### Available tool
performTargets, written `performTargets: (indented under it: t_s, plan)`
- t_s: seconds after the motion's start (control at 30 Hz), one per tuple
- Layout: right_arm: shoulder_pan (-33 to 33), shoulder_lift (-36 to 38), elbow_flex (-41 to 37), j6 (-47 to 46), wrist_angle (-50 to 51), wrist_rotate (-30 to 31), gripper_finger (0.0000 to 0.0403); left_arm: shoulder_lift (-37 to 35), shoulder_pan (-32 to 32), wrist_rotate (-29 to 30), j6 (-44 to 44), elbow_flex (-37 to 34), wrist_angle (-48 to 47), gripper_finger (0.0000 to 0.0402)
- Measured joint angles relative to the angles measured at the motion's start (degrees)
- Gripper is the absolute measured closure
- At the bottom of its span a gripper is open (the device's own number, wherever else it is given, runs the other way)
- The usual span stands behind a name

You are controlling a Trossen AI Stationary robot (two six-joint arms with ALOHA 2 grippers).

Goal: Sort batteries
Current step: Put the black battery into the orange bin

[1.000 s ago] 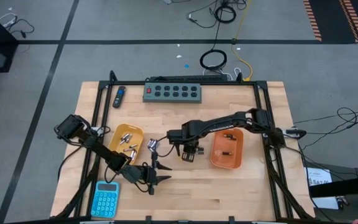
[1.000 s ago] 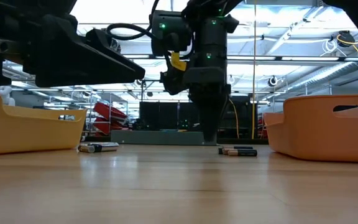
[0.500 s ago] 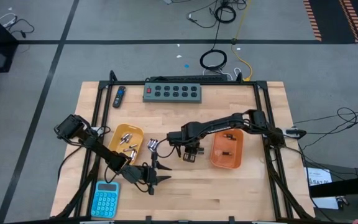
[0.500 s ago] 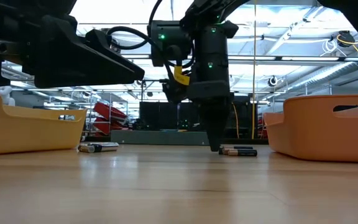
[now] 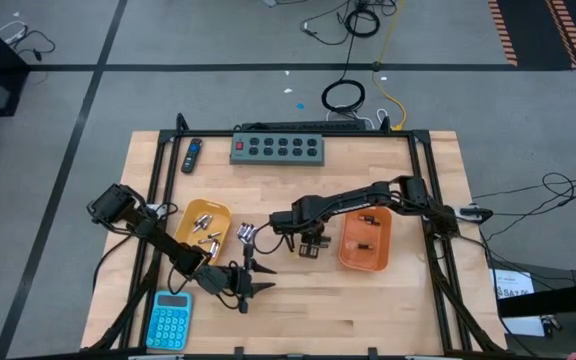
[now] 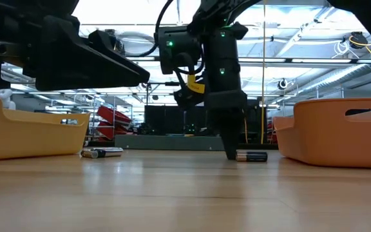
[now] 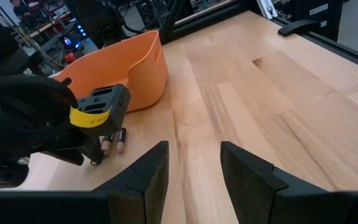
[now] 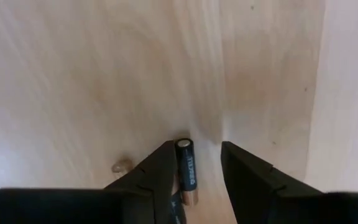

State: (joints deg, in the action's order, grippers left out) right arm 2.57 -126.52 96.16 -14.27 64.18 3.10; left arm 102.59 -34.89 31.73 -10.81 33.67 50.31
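Note:
My right gripper (image 5: 312, 247) is down at the table beside the orange bin (image 5: 366, 263), open. A dark battery with a copper end (image 8: 186, 169) lies between its fingers. The left wrist view shows two such batteries (image 7: 113, 142) side by side under it. Dark batteries (image 5: 366, 219) lie in the orange bin and silvery ones (image 5: 206, 228) in the yellow bin (image 5: 190, 212). More silvery batteries (image 5: 244, 233) lie on the table between the bins. My left gripper (image 5: 254, 284) waits open near the table's near edge. My right gripper (image 8: 197, 155) points down at the table with the dark battery lying flat between its open fingers, along them. The battery's side lies close against one finger (image 8: 163, 177); whether they touch, I cannot tell.
A blue calculator (image 5: 171, 318) lies at the near left corner. A grey power strip (image 5: 278, 148) and a blue-and-black gadget (image 5: 192, 155) lie near the far edge. Bare wood stretches along the near edge to the right of my left gripper.
My right gripper has moved a little toward the orange bin and sunk to the table, coming down over the dark batteries. In the low view only one battery now shows beside its fingers where two showed before.

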Motion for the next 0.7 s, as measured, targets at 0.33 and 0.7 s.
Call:
performTargets:
  t_s: [0.33, 0.7]
  plan:
    - [-1.6, 0.0, 0.0, 1.9, 0.4, 2.9, 0.028, 0.0, 0.0, 0.1, 0.0, 0.0, 0.2, 0.0246]
    - [-5.2, 0.3, 0.0, 2.5, 0.4, -1.4, 0.028, 0.0, 0.0, 0.0, 0.0, 0.0, -0.3, 0.0246]
